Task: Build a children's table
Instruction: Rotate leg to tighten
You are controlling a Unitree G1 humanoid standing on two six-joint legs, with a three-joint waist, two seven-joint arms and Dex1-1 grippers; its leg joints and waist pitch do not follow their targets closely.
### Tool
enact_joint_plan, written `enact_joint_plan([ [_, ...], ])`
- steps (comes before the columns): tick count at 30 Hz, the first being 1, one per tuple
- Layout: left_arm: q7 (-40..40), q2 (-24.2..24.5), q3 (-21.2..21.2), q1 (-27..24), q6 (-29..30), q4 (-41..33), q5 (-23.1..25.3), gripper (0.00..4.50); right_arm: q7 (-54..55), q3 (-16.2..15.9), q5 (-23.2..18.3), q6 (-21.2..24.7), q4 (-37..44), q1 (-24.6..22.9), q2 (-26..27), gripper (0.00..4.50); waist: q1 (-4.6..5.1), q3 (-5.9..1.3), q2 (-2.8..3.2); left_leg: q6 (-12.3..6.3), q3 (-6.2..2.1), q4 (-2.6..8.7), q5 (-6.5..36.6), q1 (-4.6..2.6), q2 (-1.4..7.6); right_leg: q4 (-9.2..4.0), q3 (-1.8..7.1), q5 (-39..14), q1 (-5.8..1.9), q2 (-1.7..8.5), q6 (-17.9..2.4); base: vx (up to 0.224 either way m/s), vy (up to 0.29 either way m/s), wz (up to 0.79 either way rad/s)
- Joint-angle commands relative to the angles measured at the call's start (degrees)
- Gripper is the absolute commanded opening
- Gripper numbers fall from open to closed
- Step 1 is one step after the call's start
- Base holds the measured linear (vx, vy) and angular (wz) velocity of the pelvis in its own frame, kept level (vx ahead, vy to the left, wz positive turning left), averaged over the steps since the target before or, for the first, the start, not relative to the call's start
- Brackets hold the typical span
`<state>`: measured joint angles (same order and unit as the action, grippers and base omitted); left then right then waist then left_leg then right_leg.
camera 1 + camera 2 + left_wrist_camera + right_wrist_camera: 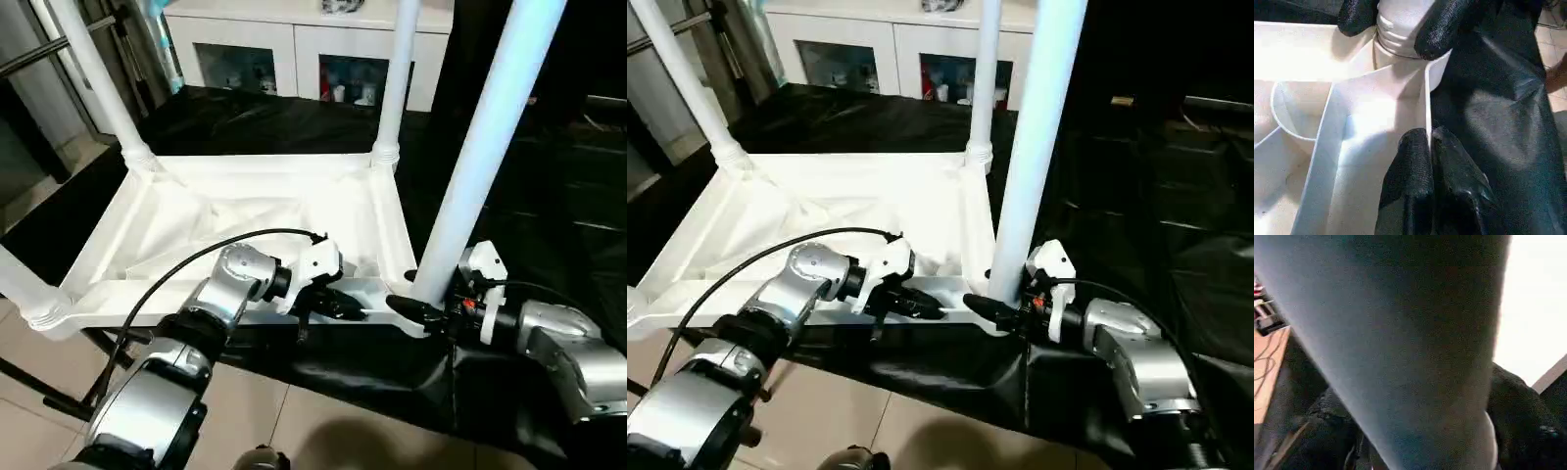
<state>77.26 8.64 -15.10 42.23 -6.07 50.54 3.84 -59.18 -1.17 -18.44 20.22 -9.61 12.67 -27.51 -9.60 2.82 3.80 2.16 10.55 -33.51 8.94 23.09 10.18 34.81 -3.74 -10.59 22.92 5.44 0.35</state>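
In the head views, the near rim of the upturned table top (245,211) is pinched by the left gripper (355,308). In the left wrist view, the right gripper (1396,24) is seen clasping the leg (480,147) at its socket. Light, stiff, slippery plastic is judged; low holds suit.

The white plastic rectangular table top (245,220) lies underside-up on the black-draped work surface (509,196) — tapered white tube legs (490,137) standing at its corners.

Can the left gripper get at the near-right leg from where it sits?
Probably not right away: the left gripper is shut on the tabletop rim, and the right gripper already straddles the near-right leg at its base, taking that spot.
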Motion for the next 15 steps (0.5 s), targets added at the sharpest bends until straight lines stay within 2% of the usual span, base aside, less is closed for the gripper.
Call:
enact_joint_plan([
  [1, 1.16, -0.22, -0.11, 0.31, -0.26, -2.71, -2.32, 0.00, -1.96, -1.53, -1.84, 0.97, 2.49, -0.33, 0.26, 2.89, 0.09, -3.86, -1.08, -4.06, -1.27, 3.96, 14.66, -1.49, 3.53, -4.58, 2.33, -13.10, -2.35, 4.08, -12.90, 0.000, 0.000, 0.00],
  [3, 1.21, -0.22, -0.15, 0.23, -0.21, -2.82, -2.30, 0.00, -1.96, -1.70, -1.90, 1.16, 2.60, -0.33, 0.55, 2.71, 0.06, -3.88, -1.07, -3.97, -1.26, 3.92, 14.56, -1.51, 3.48, -4.58, 2.30, -12.97, -2.29, 4.04, -12.93, 0.000, 0.000, 0.00],
  [7, -0.63, -0.98, 0.01, 0.45, 0.01, -2.48, -1.73, 0.00, 0.01, -2.55, -1.20, 1.38, 2.81, -0.50, 1.90, 2.66, 0.10, -3.85, -1.18, -3.61, -1.24, 3.92, 14.80, -1.46, 3.41, -4.61, 2.30, -13.35, -2.29, 4.09, -12.81, 0.000, 0.000, 0.00],
  [9, -3.82, -1.89, 0.38, 1.07, 0.47, -1.74, -1.00, 0.00, 4.29, -2.90, 0.94, 1.14, 1.75, -0.18, 3.94, 2.65, 0.17, -3.84, -1.19, -3.40, -1.23, 3.95, 14.98, -1.48, 3.41, -4.62, 2.32, -13.71, -2.16, 4.07, -12.74, 0.000, 0.000, 0.00],
  [11, -9.38, -3.70, 1.09, 2.80, 1.29, 0.43, -0.09, 0.00, 12.83, -3.35, 5.26, 0.35, -1.97, 1.05, 7.78, 2.65, 0.72, -3.70, -1.33, -1.73, -1.30, 4.11, 15.99, -1.63, 3.09, -4.88, 2.27, -16.60, -1.85, 4.04, -11.83, 0.000, 0.000, 0.00],
  [12, -11.23, -4.42, 1.29, 3.50, 1.33, 1.24, 0.15, 0.00, 16.34, -3.23, 6.60, 0.38, -3.83, 1.80, 9.29, 2.65, 0.89, -3.64, -1.39, -1.47, -1.34, 4.20, 16.54, -1.60, 2.99, -5.02, 2.22, -17.78, -1.96, 4.11, -11.52, 0.000, 0.000, 0.00],
  [14, -12.63, -4.96, 1.40, 4.03, 1.34, 1.83, 0.30, 0.00, 18.98, -3.05, 7.52, 0.38, -5.25, 2.40, 10.46, 2.65, 1.49, -3.43, -1.33, -0.71, -1.52, 4.40, 18.07, -1.67, 2.97, -5.44, 2.28, -21.09, -1.97, 4.13, -10.27, 0.000, 0.000, 0.00],
  [15, -14.03, -5.58, 1.53, 4.61, 1.62, 2.36, 0.43, 0.00, 21.35, -2.67, 8.03, 0.03, -6.55, 3.00, 11.77, 2.64, 1.65, -3.50, -1.22, -0.49, -1.50, 4.41, 18.28, -1.73, 2.98, -5.44, 2.32, -21.03, -1.85, 4.12, -10.22, 0.000, 0.000, 0.00],
])
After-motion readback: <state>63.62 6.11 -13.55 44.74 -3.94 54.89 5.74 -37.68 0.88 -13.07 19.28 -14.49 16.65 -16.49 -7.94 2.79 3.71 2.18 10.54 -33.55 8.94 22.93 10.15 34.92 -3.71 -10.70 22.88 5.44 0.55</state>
